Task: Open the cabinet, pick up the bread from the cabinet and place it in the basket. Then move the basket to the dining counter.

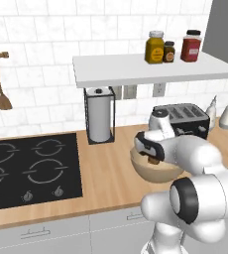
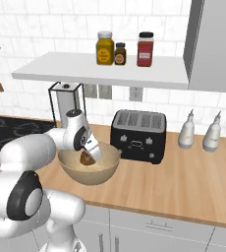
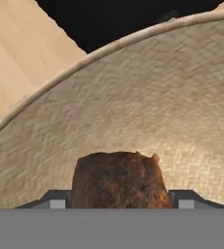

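I have the gripper (image 2: 88, 156) down inside the basket (image 2: 105, 173), and its fingers (image 3: 55, 200) are clenched on the bread (image 3: 121, 180). In the hand view the dark-brown chunk sits right between the two finger tips, with the woven beige inside of the basket curving up behind it and the smooth rim arcing across the top. From the right base view I see the bread (image 2: 87, 158) held low in the bowl, close over its floor; I cannot tell whether it touches the bottom. In the left base view the hand reaches over the near rim of the basket (image 1: 158, 173), and the bread (image 1: 152, 159) shows as a small brown spot under the wrist.

The basket rests on the wooden worktop (image 2: 183, 182), just in front of the black toaster (image 2: 138, 135) and to the right of the paper towel holder (image 1: 99, 115). The black stove (image 1: 31, 168) lies well to the left. Two white bottles (image 2: 199, 131) stand by the wall right of the toaster, and three jars (image 2: 122, 48) sit on the white shelf (image 2: 85, 69) above.
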Tool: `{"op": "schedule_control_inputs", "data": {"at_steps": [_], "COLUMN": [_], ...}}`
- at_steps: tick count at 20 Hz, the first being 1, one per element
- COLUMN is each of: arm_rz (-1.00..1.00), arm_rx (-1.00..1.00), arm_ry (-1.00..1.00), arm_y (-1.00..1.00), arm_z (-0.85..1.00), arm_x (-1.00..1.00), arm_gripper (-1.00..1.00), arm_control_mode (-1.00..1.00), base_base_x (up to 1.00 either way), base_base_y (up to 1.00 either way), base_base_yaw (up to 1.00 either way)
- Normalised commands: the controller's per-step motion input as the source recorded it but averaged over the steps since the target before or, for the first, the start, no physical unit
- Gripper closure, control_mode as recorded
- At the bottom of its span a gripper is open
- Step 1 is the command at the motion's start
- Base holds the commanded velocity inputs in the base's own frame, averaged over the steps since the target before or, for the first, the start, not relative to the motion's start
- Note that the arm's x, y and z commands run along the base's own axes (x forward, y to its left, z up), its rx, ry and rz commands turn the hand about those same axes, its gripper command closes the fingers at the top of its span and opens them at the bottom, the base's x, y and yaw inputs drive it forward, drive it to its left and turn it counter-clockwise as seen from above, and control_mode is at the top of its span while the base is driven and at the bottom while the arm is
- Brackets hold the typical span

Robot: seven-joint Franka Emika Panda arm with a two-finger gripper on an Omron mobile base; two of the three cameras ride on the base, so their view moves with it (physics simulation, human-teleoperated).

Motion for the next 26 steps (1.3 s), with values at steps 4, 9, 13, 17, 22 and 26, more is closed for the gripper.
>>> {"op": "schedule_control_inputs", "data": {"at_steps": [4, 9, 13, 17, 22, 26], "arm_rz": [0.0, 0.0, 0.0, 0.0, 0.0, 0.0], "arm_rx": [0.0, 0.0, 0.0, 0.0, 0.0, 0.0], "arm_ry": [0.12, 0.1, 0.1, 0.03, 0.0, -0.03], "arm_y": [0.01, -0.01, 0.0, -0.03, -0.01, 0.0], "arm_z": [-0.29, -0.07, -0.12, 0.0, 0.03, 0.46], "arm_x": [0.22, 0.17, -0.21, -0.29, -0.34, -0.19], "arm_gripper": [1.0, 1.0, -1.0, -1.0, -1.0, -1.0], "arm_control_mode": [-1.0, -1.0, -1.0, -1.0, -1.0, -1.0], "base_base_x": [0.0, 0.0, 0.0, 0.0, 0.0, 0.0], "base_base_y": [0.0, 0.0, 0.0, 0.0, 0.0, 0.0], "base_base_yaw": [0.0, 0.0, 0.0, 0.0, 0.0, 0.0]}}
